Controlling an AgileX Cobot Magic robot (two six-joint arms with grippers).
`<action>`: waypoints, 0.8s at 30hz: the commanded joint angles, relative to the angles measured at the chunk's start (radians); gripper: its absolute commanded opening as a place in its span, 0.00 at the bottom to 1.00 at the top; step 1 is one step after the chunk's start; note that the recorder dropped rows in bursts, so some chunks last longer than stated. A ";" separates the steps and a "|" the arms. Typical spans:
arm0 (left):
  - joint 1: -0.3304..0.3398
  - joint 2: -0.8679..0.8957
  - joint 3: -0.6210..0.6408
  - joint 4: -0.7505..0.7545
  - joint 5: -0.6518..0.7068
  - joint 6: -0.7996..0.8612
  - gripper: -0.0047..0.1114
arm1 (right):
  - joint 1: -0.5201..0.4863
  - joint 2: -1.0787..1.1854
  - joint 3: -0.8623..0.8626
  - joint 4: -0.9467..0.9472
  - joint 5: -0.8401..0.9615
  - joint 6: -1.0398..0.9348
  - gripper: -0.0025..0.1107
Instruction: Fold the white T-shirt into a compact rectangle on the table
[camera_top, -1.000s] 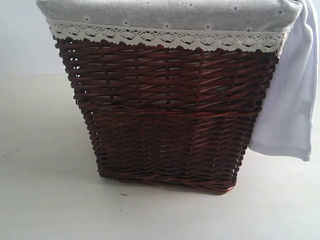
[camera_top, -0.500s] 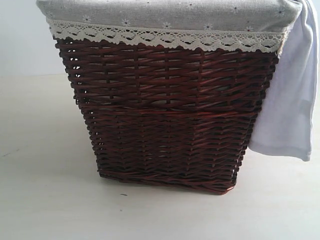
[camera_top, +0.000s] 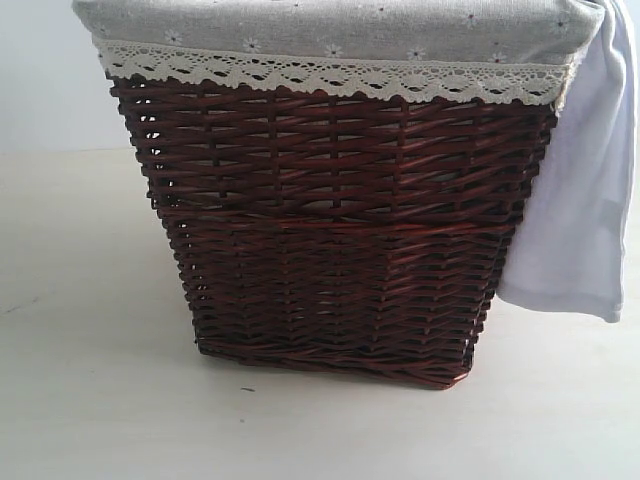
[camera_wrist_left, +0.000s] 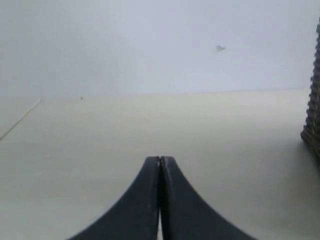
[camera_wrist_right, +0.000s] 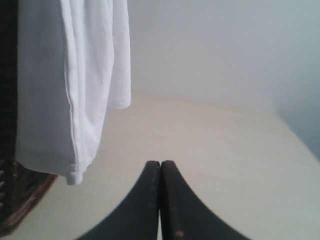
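Where the broad pale cream tabletop (camera_top: 90, 330) fills the lower part of the exterior view, a dark brown woven wicker basket (camera_top: 330, 240) stands at centre, capped by a grey floral lace-trimmed fabric liner (camera_top: 330, 30). The white cotton T-shirt (camera_top: 585, 190) hangs over the basket rim at the right edge, hem clear of the tabletop. Jaws of the left gripper (camera_wrist_left: 160, 165) are pressed together, holding nothing. Jaws of the right gripper (camera_wrist_right: 160, 167) are likewise together, near the hanging shirt.

White T-shirt (camera_top: 585, 190), dark brown basket (camera_top: 340, 230), cream table (camera_top: 90, 400)
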 joint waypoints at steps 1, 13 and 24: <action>0.003 -0.005 -0.001 -0.005 -0.111 0.005 0.04 | -0.005 -0.006 0.005 -0.156 -0.130 -0.083 0.02; 0.003 -0.005 -0.001 -0.005 -0.091 -0.002 0.04 | -0.005 -0.006 0.005 -0.118 -0.590 0.137 0.02; 0.003 -0.005 -0.001 -0.077 0.030 -0.199 0.04 | -0.005 -0.006 0.005 -0.125 -0.724 0.500 0.02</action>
